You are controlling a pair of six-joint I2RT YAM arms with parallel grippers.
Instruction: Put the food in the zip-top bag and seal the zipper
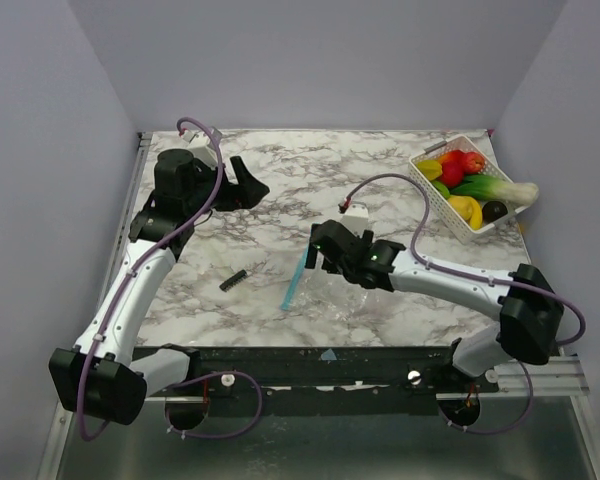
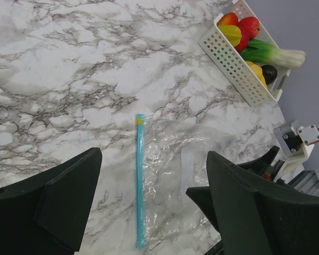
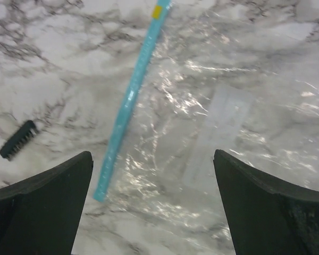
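The zip-top bag (image 1: 332, 292) lies flat and empty on the marble table near the front middle. Its teal zipper (image 1: 294, 282) runs along its left edge. Both also show in the left wrist view, bag (image 2: 173, 180) and zipper (image 2: 140, 180), and in the right wrist view, bag (image 3: 218, 117) and zipper (image 3: 130, 101). The food (image 1: 468, 180) is piled in a white basket (image 1: 432, 188) at the back right, and shows in the left wrist view (image 2: 244, 32). My right gripper (image 1: 318, 258) (image 3: 153, 156) hovers open just over the bag. My left gripper (image 1: 248, 185) (image 2: 153, 156) is open and empty, high at the back left.
A small black bar-shaped object (image 1: 233, 280) (image 3: 18, 139) lies left of the zipper. The basket (image 2: 231, 61) sits by the right wall. The right arm (image 2: 292, 139) shows at the right edge of the left wrist view.
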